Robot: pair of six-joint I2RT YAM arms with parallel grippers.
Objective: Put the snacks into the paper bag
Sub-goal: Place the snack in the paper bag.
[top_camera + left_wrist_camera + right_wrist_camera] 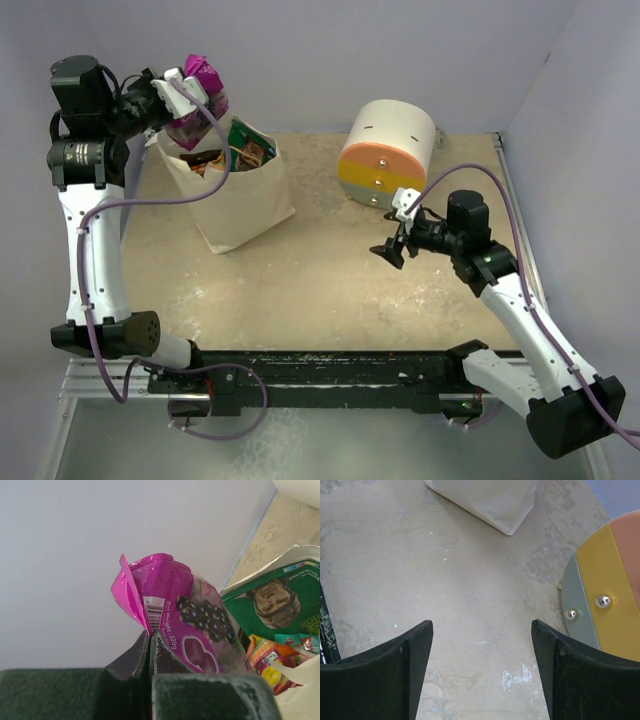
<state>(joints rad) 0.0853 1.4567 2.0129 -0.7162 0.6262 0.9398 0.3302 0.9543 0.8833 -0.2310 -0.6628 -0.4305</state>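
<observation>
While aloft, purple packet ("320g")

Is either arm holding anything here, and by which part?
The left gripper pinches the purple packet by its sealed edge, above the paper bag. The right gripper is open, holding nothing.

Pale lavender walls enclose a scuffed beige tabletop.
</observation>
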